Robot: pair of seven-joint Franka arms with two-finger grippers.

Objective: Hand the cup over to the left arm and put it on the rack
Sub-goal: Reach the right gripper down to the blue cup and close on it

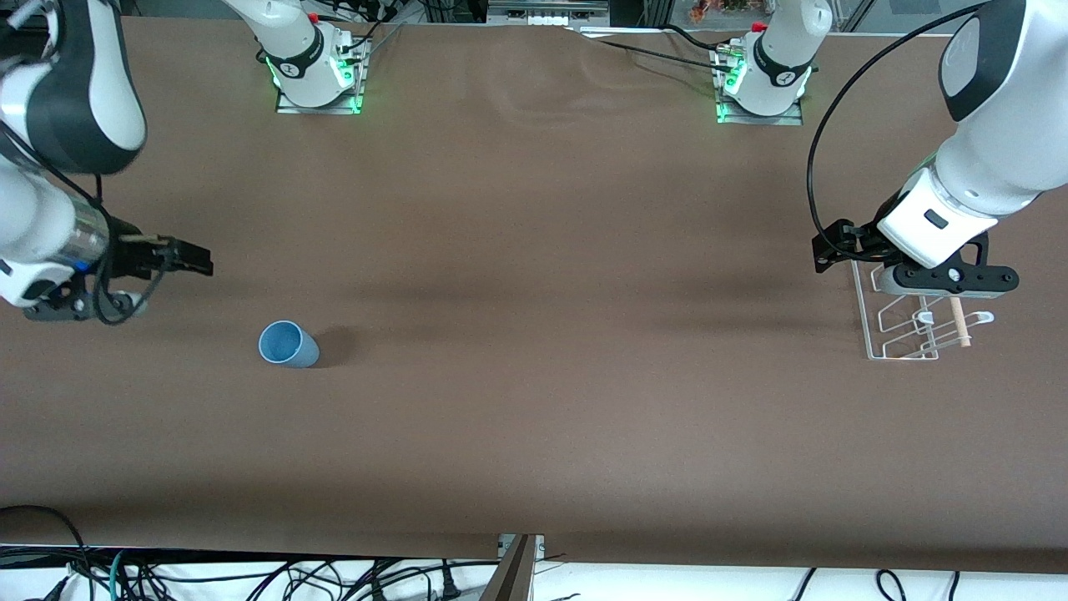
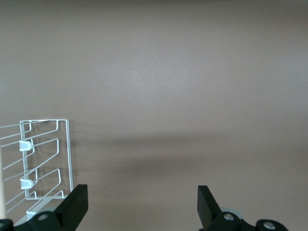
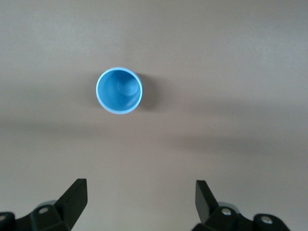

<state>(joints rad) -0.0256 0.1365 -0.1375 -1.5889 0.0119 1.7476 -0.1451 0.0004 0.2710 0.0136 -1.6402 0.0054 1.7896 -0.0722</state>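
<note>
Cup (image 1: 288, 344) upright on table (image 1: 534, 334). I see right gripper (image 3: 139, 204) released near it; left gripper (image 2: 142, 207) released over rack (image 1: 905, 321).

The front view looks down from high across the table (image 1: 534, 334), facing both bases. The right wrist camera points straight down past the right gripper (image 3: 139, 204) (fingers spread wide) at the cup (image 3: 119, 90) ahead of its fingertips, also seen in front view. The left wrist camera looks down past the left gripper (image 2: 142, 209), sharing the rack (image 2: 45, 159) beside one finger.
</note>
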